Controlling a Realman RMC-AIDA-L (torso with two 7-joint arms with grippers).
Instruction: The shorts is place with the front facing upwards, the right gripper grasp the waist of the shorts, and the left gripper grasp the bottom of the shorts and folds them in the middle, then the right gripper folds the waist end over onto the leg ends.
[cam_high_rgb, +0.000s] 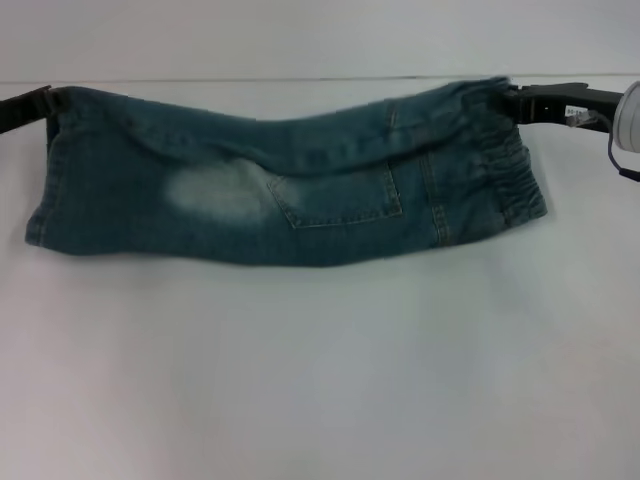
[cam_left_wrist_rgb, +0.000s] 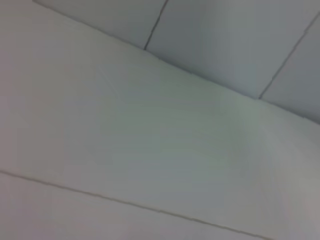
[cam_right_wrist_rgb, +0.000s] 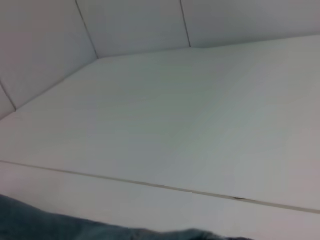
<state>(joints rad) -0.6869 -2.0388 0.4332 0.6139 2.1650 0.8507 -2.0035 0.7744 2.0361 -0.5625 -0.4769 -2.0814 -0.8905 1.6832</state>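
Observation:
The blue-green denim shorts (cam_high_rgb: 290, 190) stretch sideways across the white table (cam_high_rgb: 320, 380) in the head view, doubled lengthwise, with a stitched pocket and a pale faded patch showing. The gathered waist (cam_high_rgb: 505, 175) is at the right end. My right gripper (cam_high_rgb: 515, 98) is shut on its upper corner. The leg ends (cam_high_rgb: 50, 180) are at the left end, where my left gripper (cam_high_rgb: 52, 100) is shut on the top corner of the hem. The top edge sags between the two grippers. A strip of the denim (cam_right_wrist_rgb: 50, 225) also shows in the right wrist view. The left wrist view shows no cloth.
White wall panels (cam_high_rgb: 320, 35) stand behind the table's far edge. The wrist views show the table top with a thin seam line (cam_right_wrist_rgb: 150, 184) and the panelled wall (cam_left_wrist_rgb: 225, 40).

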